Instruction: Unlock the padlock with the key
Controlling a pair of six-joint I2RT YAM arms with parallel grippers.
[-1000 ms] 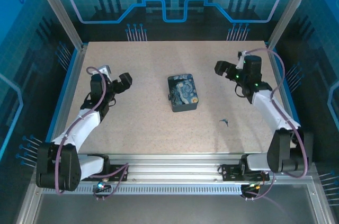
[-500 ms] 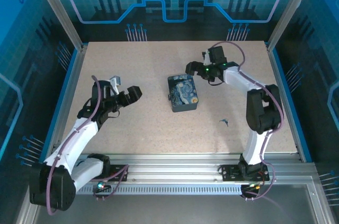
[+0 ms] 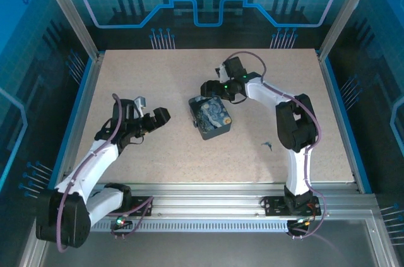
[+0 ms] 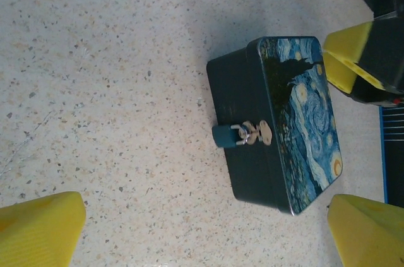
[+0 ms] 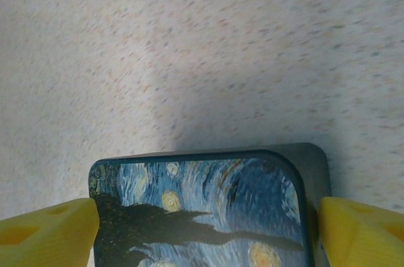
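Note:
The small dark-teal box (image 3: 211, 118) with the starry-night lid (image 4: 303, 115) lies skewed at mid table. On the side wall facing my left gripper hangs the padlock (image 4: 242, 135), a teal body with a pale metal hasp. My left gripper (image 3: 151, 110) is open to the left of the box, apart from it, its yellow fingertips (image 4: 44, 229) low in the left wrist view. My right gripper (image 3: 213, 92) straddles the box's far end, and its yellow pads (image 5: 50, 232) lie against both side walls of the lid (image 5: 202, 210). The key (image 3: 267, 146) lies alone on the table at right.
Raised blue edges (image 3: 81, 106) and metal posts bound the speckled table (image 3: 158, 153) on the left, right and back. An aluminium rail (image 3: 208, 202) with both arm bases runs along the near edge. Purple cables (image 3: 315, 122) trail along the arms.
My right arm swung left from the far right corner to the box's far end and its jaws narrowed. The box slid slightly left and nearer and turned. My left gripper advanced towards the box.

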